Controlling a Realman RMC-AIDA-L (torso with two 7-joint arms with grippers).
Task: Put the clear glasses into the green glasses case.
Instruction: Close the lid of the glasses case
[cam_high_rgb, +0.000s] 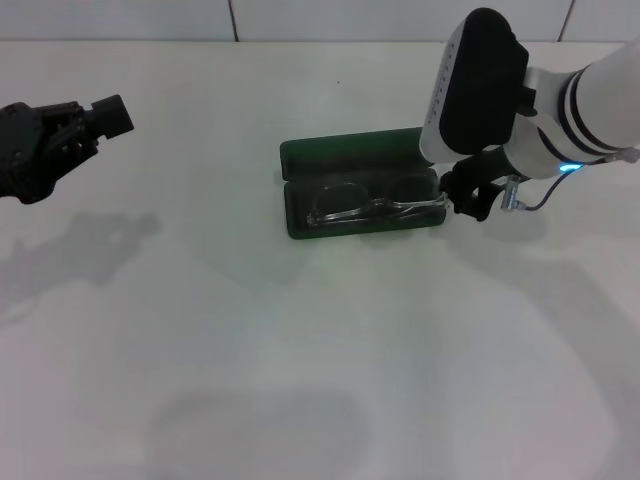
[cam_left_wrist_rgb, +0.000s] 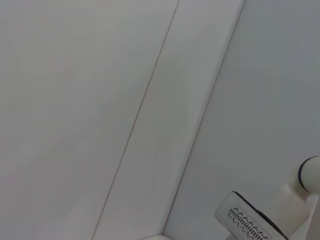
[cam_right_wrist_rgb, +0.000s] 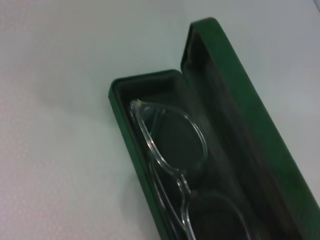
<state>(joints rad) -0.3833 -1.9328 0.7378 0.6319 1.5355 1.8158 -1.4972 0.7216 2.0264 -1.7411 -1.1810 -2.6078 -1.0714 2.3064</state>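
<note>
The glasses (cam_high_rgb: 372, 206) lie inside the open case (cam_high_rgb: 345, 156), long axis running nine to three. Right gripper (cam_high_rgb: 470, 197) sits at its three o'clock end; whether it grips, I cannot tell.

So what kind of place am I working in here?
Probably a lab or test bench: a bare white table against a white tiled wall, with only the open green case holding the clear glasses.
</note>
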